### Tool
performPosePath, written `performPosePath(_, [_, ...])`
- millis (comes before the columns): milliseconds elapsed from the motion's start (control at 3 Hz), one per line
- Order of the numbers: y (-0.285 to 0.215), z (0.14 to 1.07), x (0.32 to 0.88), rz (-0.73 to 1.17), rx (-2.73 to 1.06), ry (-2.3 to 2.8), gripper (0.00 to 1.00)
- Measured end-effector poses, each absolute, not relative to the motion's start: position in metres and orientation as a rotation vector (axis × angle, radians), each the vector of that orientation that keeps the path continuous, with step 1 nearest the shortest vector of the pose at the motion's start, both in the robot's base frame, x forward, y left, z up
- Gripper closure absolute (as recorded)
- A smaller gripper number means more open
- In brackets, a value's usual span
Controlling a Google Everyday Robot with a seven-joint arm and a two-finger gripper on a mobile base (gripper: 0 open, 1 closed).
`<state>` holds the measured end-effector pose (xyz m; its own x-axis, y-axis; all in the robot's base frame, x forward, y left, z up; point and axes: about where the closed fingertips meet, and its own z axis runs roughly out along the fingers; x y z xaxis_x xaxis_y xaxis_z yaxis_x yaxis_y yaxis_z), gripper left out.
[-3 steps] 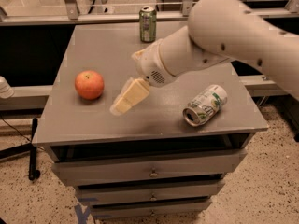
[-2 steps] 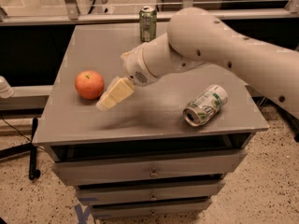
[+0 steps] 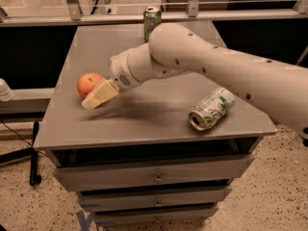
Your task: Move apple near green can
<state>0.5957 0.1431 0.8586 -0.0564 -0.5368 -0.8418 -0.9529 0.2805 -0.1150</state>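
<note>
One apple on the left part of the table. Gripper sits right against its front-right side, and it's open. Green can stands at the back edge, well apart from the apple. White-silver can lies on its side at right, off the path I'd say. I read this as reach-to-grasp. Next: get a firm hold, then carry the apple back beside the green can

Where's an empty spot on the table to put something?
Bare grey tabletop lies left of the upright green can, and along the front between the round red apple and the tipped white-silver can. It's crowded where the gripper sits right beside the apple.
</note>
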Motion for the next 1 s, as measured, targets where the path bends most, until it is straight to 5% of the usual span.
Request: performPosePath(1000, [0.1484,0.8586,0.6066,0.627,-1.29,1.718,0.64])
